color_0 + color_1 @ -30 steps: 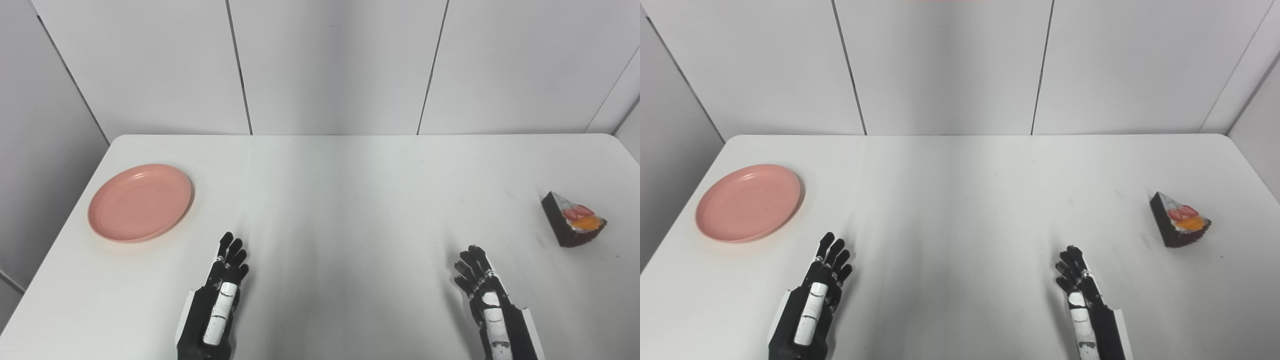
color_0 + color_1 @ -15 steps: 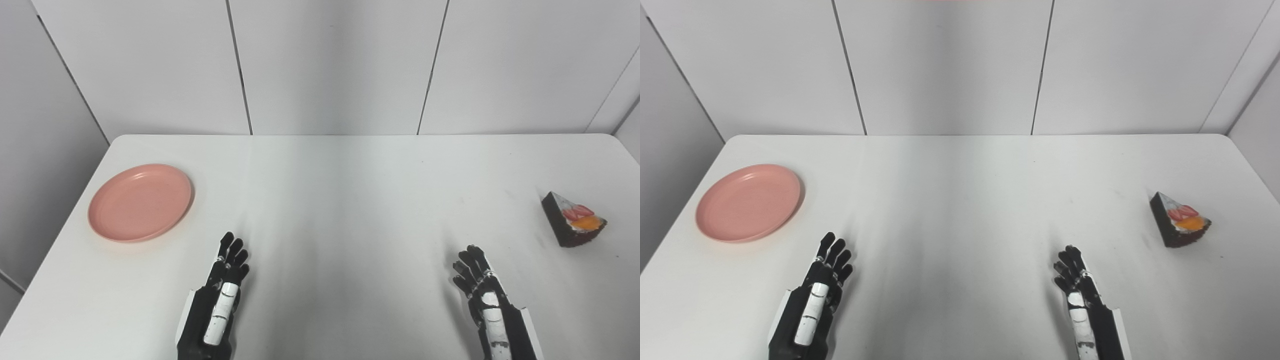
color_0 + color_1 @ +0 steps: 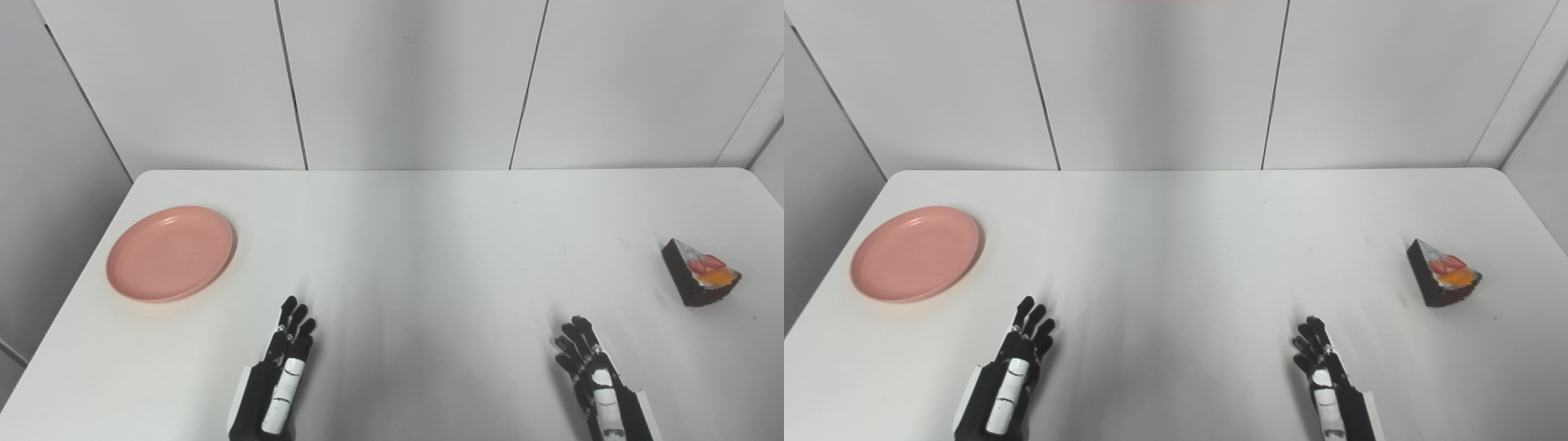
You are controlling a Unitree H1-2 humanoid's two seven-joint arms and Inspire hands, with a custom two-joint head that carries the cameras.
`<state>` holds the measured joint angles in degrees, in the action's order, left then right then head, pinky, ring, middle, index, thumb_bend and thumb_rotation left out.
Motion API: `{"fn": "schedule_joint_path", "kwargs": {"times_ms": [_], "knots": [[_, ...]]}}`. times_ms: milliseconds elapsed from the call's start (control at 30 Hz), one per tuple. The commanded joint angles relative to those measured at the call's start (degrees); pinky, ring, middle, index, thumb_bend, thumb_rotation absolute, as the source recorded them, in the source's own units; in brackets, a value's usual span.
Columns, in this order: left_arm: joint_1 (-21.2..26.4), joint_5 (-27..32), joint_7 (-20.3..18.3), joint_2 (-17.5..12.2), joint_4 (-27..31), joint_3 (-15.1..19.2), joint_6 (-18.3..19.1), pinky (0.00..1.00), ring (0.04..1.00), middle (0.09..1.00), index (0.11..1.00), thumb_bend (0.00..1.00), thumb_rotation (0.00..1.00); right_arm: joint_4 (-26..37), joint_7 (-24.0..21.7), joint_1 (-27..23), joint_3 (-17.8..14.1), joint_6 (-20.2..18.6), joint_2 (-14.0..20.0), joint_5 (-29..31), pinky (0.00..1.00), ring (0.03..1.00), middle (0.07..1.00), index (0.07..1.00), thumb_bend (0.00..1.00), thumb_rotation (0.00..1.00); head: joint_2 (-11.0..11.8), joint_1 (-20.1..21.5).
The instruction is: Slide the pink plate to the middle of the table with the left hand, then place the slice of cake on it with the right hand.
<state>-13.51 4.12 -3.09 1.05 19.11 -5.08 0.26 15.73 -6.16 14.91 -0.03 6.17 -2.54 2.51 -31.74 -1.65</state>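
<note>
Step in hand: none begun, by my reading; the plate slide comes first.
Pink plate (image 3: 170,253): lies flat on the bench (image 3: 429,245) at its left side, near the left edge, well away from the middle.
Plate contents: nothing on it; the dish is bare.
Left hand (image 3: 280,373): low at the near edge, palm side turned inward, fingers stretched forward and slightly apart, holding nothing.
Plate from left hand: forward and to the left, well apart, no contact.
Nearer hand to plate: the left, clearly; the right is across the bench from it.
Slide direction needed: rightward toward the bench middle, which lies forward and between the two hands. Judgement: the hand must first get to the plate's left or far rim, or press down on it, to drag it that way.
Slice of cake (image 3: 700,273): sits on the bench at the far right, near the right edge; dark wedge with white top and red and orange fruit.
Cake long axis: point of the wedge aims to the back left, wide crust end to the front right.
Right hand (image 3: 1326,376): low at the near edge, fingers extended and loosely apart, holding nothing.
Cake from right hand: forward and to the right, well apart.
Risk (judgement): shallow rim may slip under a side push.
</note>
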Motion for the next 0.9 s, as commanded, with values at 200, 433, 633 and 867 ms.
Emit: {"fn": "schedule_joint_path", "kwargs": {"times_ms": [200,433,633,867], "knots": [[-4.6,-2.9,1.7,2.1,-3.5,-2.4,-7.3,1.0,0.966,0.985,1.0,0.7,0.76,-3.8,-1.8,1.4,-2.1,6.8,4.5,3.2,0.95,0.927,0.941,0.95,0.86,1.0,2.7,-3.5],[-4.3,-2.9,2.9,1.7,-5.0,-3.2,-8.7,0.99,0.968,0.985,1.0,0.7,0.74,-6.0,-2.4,1.1,-2.2,8.4,4.6,4.1,0.98,0.942,0.955,0.964,0.85,1.0,4.7,-3.7],[-3.9,-2.8,2.9,1.0,-6.4,-2.9,-9.8,0.98,0.956,0.982,1.0,0.72,0.75,-7.5,-2.2,0.9,-1.7,9.7,4.2,3.1,0.98,0.947,0.962,0.969,0.84,1.0,6.8,-3.2],[-3.5,-2.8,2.9,1.0,-7.8,-2.9,-10.8,0.98,0.951,0.978,1.0,0.74,0.74,-8.4,-2.0,0.6,-1.8,10.2,4.1,3.0,0.96,0.942,0.956,0.967,0.84,1.0,7.9,-3.9]]}}
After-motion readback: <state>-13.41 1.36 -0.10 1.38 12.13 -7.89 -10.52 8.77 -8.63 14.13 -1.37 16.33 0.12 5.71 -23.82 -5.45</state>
